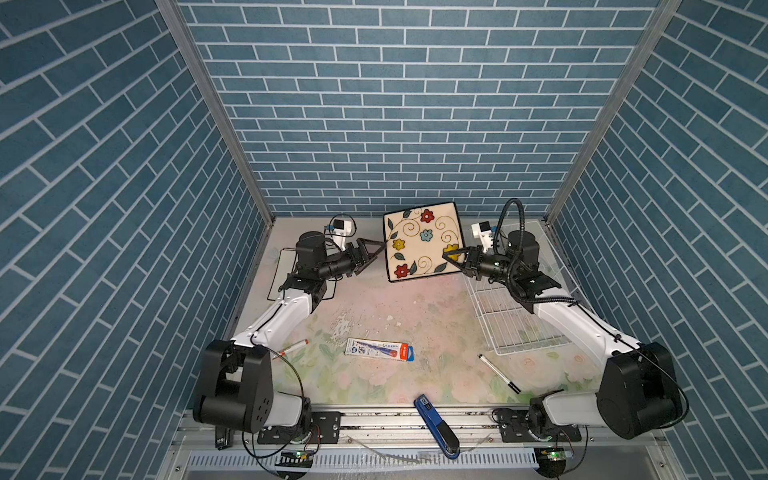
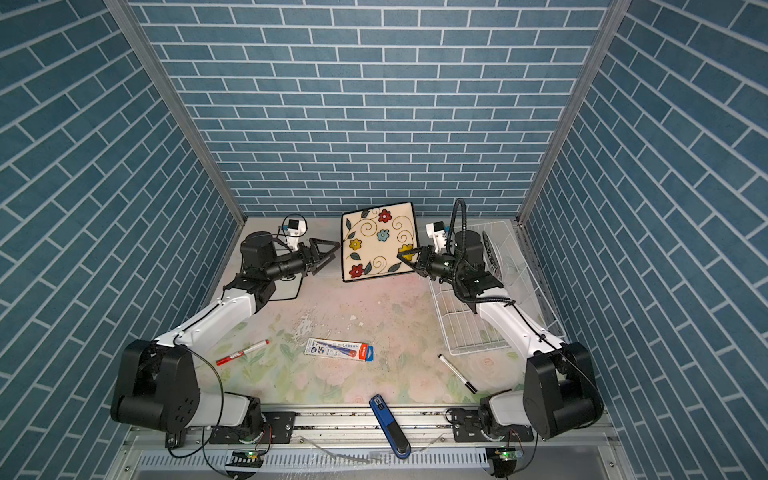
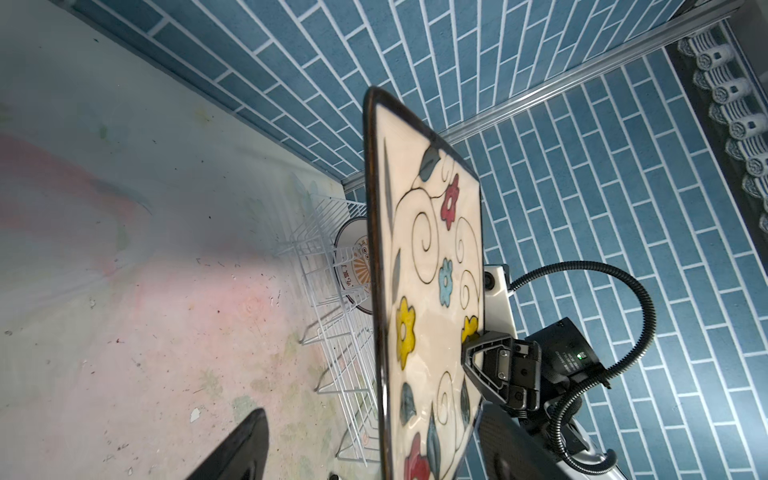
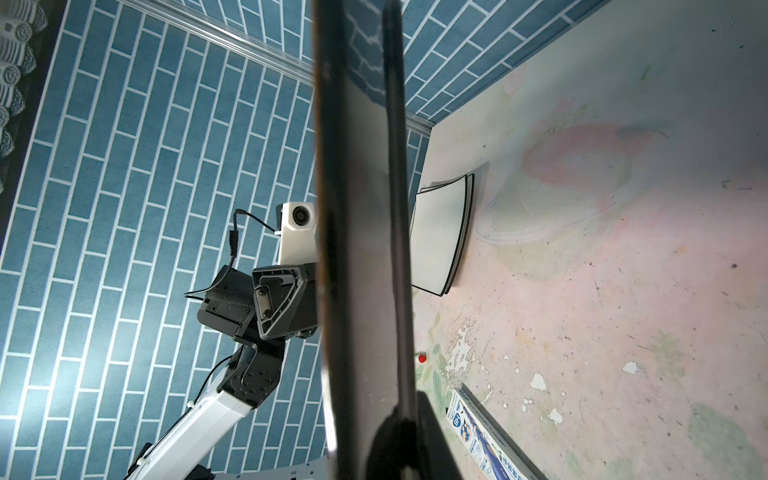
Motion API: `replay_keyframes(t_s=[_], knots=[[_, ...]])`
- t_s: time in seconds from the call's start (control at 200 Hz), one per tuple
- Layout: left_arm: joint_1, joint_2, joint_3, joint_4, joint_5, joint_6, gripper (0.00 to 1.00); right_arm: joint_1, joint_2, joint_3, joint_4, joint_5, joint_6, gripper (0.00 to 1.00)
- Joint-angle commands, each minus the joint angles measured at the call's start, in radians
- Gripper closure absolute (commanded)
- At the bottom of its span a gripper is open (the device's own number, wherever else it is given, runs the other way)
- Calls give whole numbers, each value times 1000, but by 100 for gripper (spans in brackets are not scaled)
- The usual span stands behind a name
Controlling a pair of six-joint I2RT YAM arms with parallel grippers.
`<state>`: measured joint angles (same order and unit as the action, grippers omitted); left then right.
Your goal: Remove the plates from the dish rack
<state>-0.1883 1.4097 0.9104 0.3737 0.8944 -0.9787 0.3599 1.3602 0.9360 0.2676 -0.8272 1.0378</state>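
A square flowered plate with a black rim hangs tilted in the air above the back of the table in both top views. My right gripper is shut on its right edge, beside the yellow flower. At the plate's left edge my left gripper stands open, one finger on each side of the rim, neither pressing on it. The white wire dish rack lies under my right arm and holds a round plate upright. Two white square plates lie stacked on the table under my left arm.
On the floral table lie a pencil packet, a red marker and a black pen. A blue tool rests on the front rail. Blue brick walls close in the back and both sides.
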Motion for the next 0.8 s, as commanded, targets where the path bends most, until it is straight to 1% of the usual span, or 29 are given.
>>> replay_keyframes(t_s=[0.0,0.065,0.195,0.26,0.35,0.45,0.47,0.525,0.675,0.795], knots=[[4,21,24,87,37,-33,19,5,-45,-16,307,-30,89,100],[4,28,22,113,37,-46,19,7,-39,-22,330,-32,104,100],[4,55,32,143,50,-63,20,10,-51,-45,323,-35,91,100],[4,74,37,144,59,-58,24,11,-62,-59,315,-33,83,100],[3,104,45,165,71,-62,24,10,-68,-67,311,-31,85,100],[-8,137,44,280,83,-117,25,15,-70,-72,335,-20,97,100],[-12,143,43,304,81,-153,26,17,-69,-74,341,-20,100,100],[-20,160,44,356,76,-191,26,21,-63,-74,364,-22,109,100],[-32,190,41,427,39,-240,28,31,-52,-78,417,-23,140,100],[-50,214,48,452,34,-255,29,37,-43,-76,433,-27,150,100]])
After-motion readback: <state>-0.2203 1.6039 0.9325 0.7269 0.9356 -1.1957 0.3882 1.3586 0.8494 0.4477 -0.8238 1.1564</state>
